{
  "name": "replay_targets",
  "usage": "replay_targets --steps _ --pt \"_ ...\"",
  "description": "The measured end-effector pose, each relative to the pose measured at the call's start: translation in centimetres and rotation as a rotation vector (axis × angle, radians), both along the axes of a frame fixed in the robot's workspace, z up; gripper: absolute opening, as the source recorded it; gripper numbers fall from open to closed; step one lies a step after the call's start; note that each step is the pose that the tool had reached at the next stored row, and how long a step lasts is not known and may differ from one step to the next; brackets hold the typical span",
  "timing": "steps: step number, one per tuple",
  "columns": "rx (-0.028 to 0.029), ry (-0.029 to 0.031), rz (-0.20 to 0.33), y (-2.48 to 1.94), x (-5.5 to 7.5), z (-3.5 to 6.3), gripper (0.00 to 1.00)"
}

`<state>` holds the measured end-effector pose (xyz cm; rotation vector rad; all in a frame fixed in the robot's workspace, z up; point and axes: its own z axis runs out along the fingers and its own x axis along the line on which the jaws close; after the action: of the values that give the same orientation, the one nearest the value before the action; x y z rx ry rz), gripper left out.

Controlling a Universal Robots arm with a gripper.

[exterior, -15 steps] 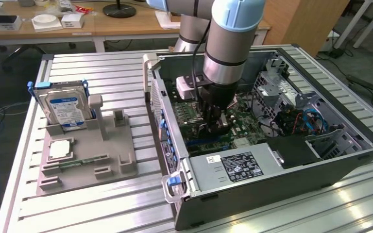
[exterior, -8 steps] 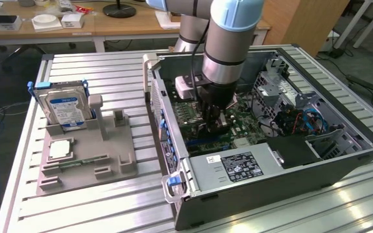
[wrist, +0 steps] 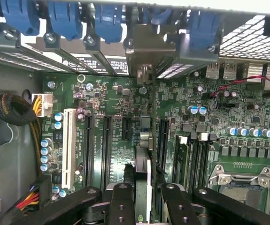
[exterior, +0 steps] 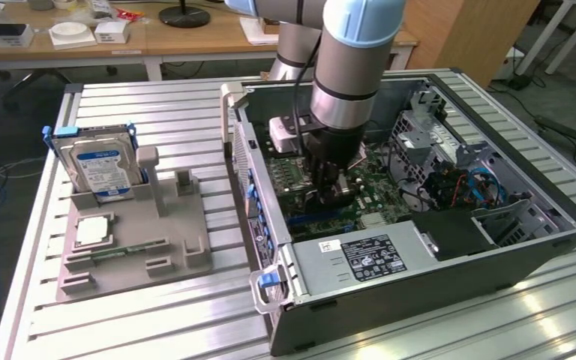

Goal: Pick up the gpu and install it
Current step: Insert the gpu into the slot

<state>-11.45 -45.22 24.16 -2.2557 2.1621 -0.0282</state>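
1. Nearest the exterior camera, the open computer case (exterior: 408,292) lies on its side on the slatted aluminium bench (exterior: 138,322), its grey power supply (exterior: 358,259) against the near wall.
2. Inside the case, the gripper (exterior: 330,196) reaches down over the green motherboard (exterior: 378,199); the wrist view shows its black fingers (wrist: 120,206) partly closed on the gpu (wrist: 143,180), held edge-on.
3. The card stands upright in line with the motherboard's expansion slots (wrist: 105,145), its metal bracket (wrist: 144,75) reaching the case's rear wall with the blue clips (wrist: 109,21).
4. Towards the bench's edge on the exterior view's left, a grey parts stand (exterior: 133,240) holds a hard drive (exterior: 98,169) with a blue label, upright.
5. Beyond the bench, a wooden desk (exterior: 168,37) carries small white boxes.
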Motion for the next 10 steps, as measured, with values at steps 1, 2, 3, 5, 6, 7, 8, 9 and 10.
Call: replay_targets --steps 1,2,3,5,6,7,8,9,10 --pt "-0.0001 -0.0003 0.0 0.0 -0.09 0.01 0.27" --pt "-0.0002 -0.0004 0.0 0.0 -0.12 0.01 0.27" --pt "-0.0003 -0.0004 0.0 0.0 -0.13 0.02 0.27" --pt "-0.0002 -0.0005 0.0 -0.02 -0.15 0.02 0.27" --pt "-0.0002 -0.0006 0.0 -0.03 -0.15 0.02 0.27" --pt "-0.0003 -0.0006 -0.001 -0.04 -0.16 0.02 0.27" --pt "-0.0002 -0.0006 -0.001 -0.05 -0.17 0.01 0.27" --pt "-0.0003 -0.0005 -0.001 -0.06 -0.18 0.02 0.27" --pt "-0.0002 -0.0006 -0.001 -0.06 -0.18 0.02 0.27"
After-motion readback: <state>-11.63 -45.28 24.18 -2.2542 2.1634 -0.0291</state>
